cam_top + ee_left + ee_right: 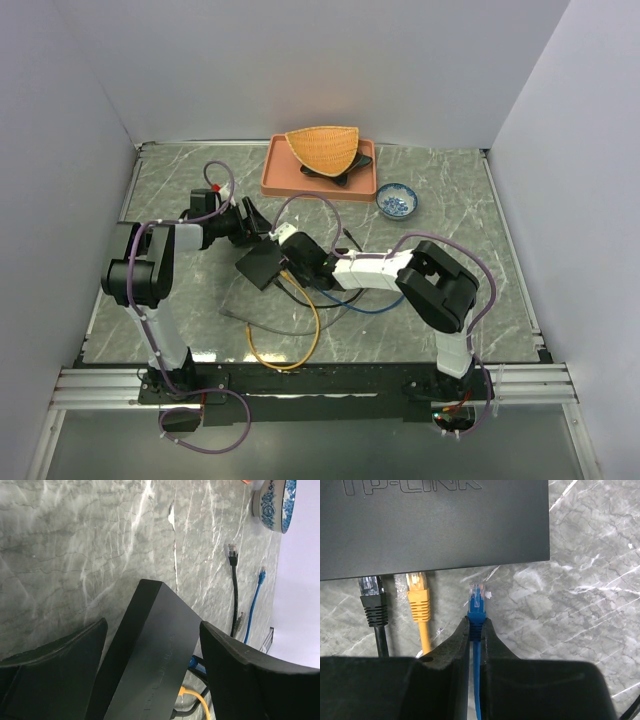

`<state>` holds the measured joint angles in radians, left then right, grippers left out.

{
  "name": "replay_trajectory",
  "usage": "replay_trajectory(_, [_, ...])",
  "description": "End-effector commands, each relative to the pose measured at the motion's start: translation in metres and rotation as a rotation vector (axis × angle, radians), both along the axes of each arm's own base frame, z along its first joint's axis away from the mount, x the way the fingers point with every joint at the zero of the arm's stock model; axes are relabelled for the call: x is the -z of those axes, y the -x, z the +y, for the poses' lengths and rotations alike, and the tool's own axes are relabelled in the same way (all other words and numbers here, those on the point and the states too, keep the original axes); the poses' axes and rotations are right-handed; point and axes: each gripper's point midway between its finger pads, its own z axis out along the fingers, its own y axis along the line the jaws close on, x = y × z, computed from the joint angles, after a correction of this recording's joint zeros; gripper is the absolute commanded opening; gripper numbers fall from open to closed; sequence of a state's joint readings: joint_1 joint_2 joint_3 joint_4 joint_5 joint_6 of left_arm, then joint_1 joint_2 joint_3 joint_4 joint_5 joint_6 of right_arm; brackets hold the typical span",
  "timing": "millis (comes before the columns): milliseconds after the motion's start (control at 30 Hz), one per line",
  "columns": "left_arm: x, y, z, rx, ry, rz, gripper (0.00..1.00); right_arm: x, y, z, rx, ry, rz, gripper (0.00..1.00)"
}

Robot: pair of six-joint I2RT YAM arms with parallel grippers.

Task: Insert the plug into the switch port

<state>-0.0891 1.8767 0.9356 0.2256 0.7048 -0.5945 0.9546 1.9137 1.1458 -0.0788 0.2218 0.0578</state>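
Note:
The switch [262,265] is a flat black box lying mid-table. In the left wrist view my left gripper [152,630] is open at the switch's far corner. In the top view the left gripper [256,228] is at the switch's far end. My right gripper [477,622] is shut on a blue plug [477,597], which points at the switch's port side [435,525] with a small gap before it. A black plug [370,587] and a yellow plug [417,586] sit in ports to its left. In the top view the right gripper [300,265] is at the switch's right.
An orange tray [275,175] at the back holds a wicker basket [322,148] on a black dish. A blue-patterned bowl [397,201] stands to its right. Loose cable ends lie beyond the switch: black [232,555], blue [262,572], grey [241,620]. A yellow cable [290,350] loops near the front.

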Motion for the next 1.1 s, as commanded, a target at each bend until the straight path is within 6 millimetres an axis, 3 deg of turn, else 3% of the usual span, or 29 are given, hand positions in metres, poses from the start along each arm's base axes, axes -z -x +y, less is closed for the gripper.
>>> replay_trajectory(0, [0.011,0.005,-0.001,0.024,-0.007,0.021,0.80,-0.017,-0.001,0.013,-0.014,-0.054,-0.041,0.00])
replay_trajectory(1067, [0.023,0.015,-0.005,0.058,0.023,0.040,0.69,-0.050,-0.014,0.037,-0.026,-0.138,-0.095,0.00])
